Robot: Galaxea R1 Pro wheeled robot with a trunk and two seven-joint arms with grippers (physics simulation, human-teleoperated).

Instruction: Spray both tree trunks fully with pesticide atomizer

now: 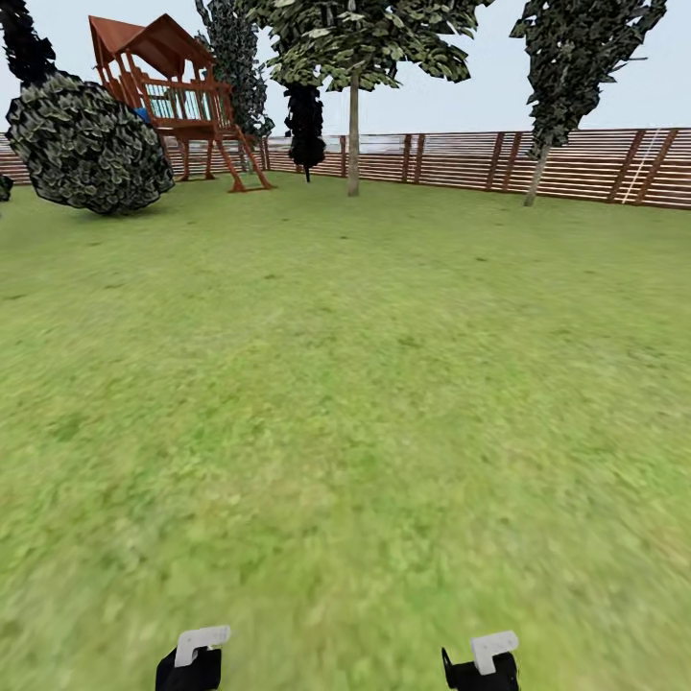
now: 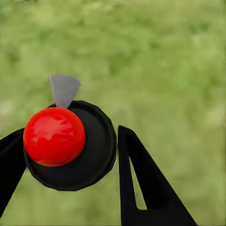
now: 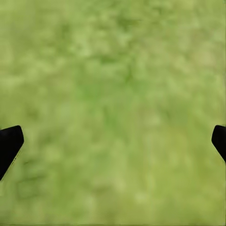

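Red-capped atomizer sits clenched between the left hand fingers; right hand spread wide.

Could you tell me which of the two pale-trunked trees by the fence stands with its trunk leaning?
The right tree: its trunk slants, while the middle tree stands straight upright.

Open grass ahead, wide and bare up to the far fence. Obstacles stand far off: round bush, wooden playset, two pale tree trunks near the fence, a black tree between.
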